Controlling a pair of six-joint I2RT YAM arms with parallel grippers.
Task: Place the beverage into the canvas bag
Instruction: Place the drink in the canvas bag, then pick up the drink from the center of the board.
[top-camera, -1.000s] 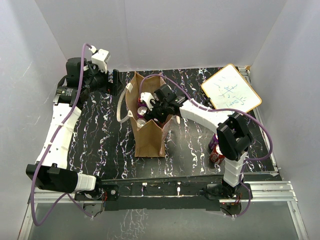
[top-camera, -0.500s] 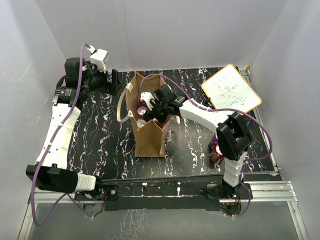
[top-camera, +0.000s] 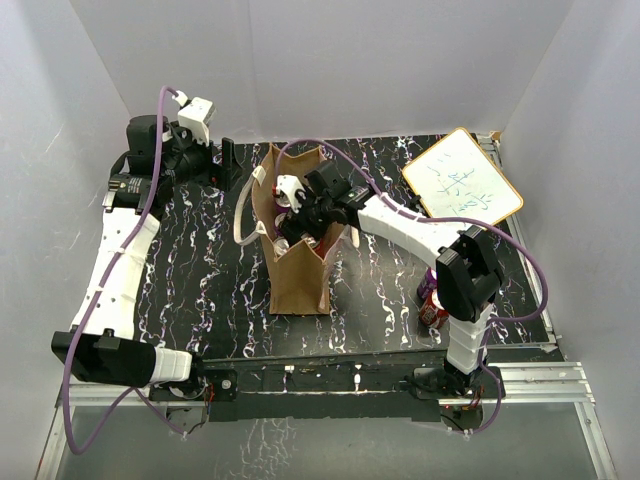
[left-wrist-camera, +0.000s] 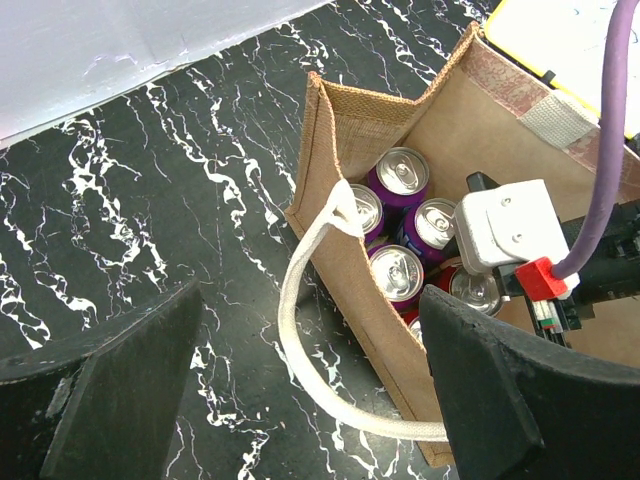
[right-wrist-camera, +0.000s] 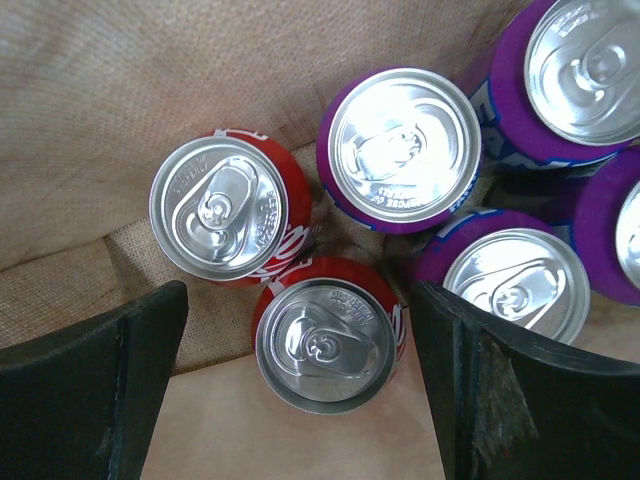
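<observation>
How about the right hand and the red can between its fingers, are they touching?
Apart. The right wrist view shows the right hand open, a gap either side of the red can.

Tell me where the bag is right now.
In the top view the bag stands upright mid-table, left of the whiteboard. The open right gripper hangs over its mouth, above the cans inside.

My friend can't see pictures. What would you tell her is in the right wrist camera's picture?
Looking straight down into the canvas bag: drink cans stand upright, two red cans beside several purple cans. The right pincer is open, its black fingers at either side of the lower red can.
</observation>
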